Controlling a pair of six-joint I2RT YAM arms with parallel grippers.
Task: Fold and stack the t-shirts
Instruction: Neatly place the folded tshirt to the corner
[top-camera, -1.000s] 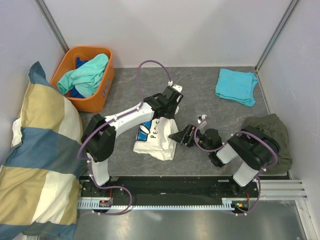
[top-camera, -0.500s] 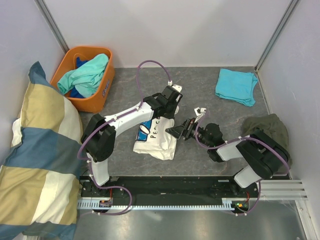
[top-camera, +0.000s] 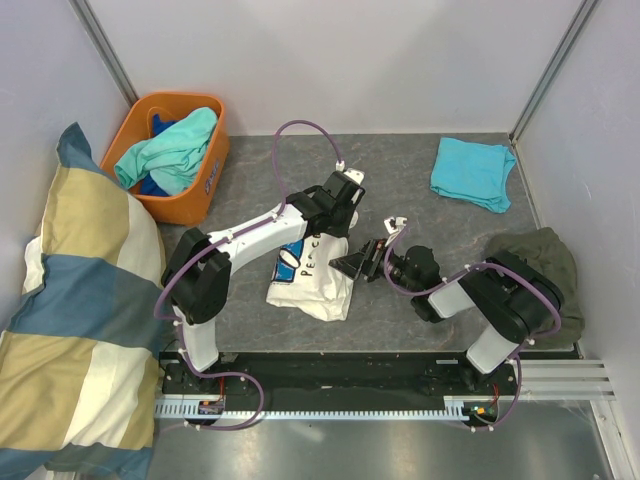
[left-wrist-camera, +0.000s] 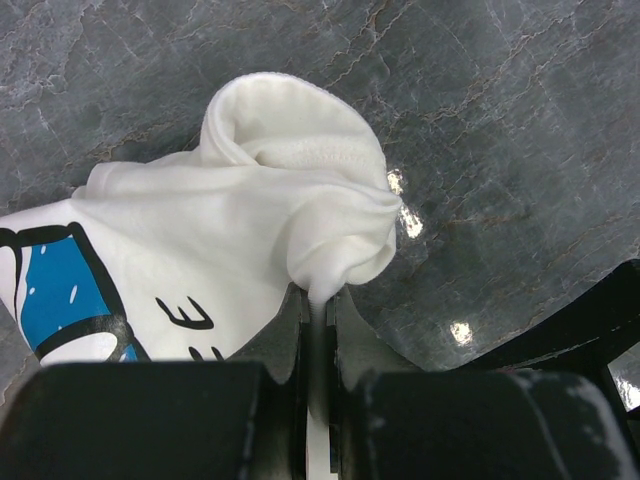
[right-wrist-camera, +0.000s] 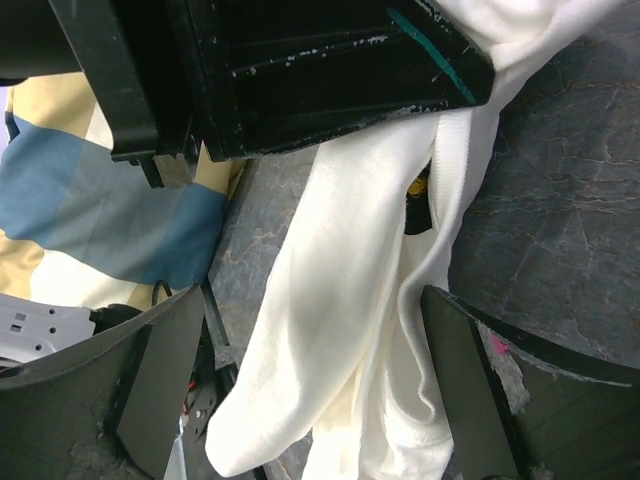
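A cream-white t-shirt (top-camera: 312, 280) with blue print and lettering lies bunched in the middle of the table. My left gripper (top-camera: 330, 232) is shut on a raised fold of it; in the left wrist view the white t-shirt (left-wrist-camera: 290, 190) bulges out just past the closed gripper (left-wrist-camera: 318, 300). My right gripper (top-camera: 354, 266) is open at the shirt's right edge. In the right wrist view a hanging part of the t-shirt (right-wrist-camera: 340, 330) sits between the wide-apart fingers of the gripper (right-wrist-camera: 312, 300), untouched by either. A folded turquoise t-shirt (top-camera: 473, 172) lies at the back right.
An orange basket (top-camera: 200, 195) at the back left holds a mint-green t-shirt (top-camera: 175, 148) and a blue one (top-camera: 155, 185). A dark olive garment (top-camera: 545, 262) lies at the right edge. The big checked pillow (top-camera: 70, 320) leans along the left side.
My right arm has reached leftward, bringing its open gripper up to the white shirt's edge. The left gripper has kept its hold and place.
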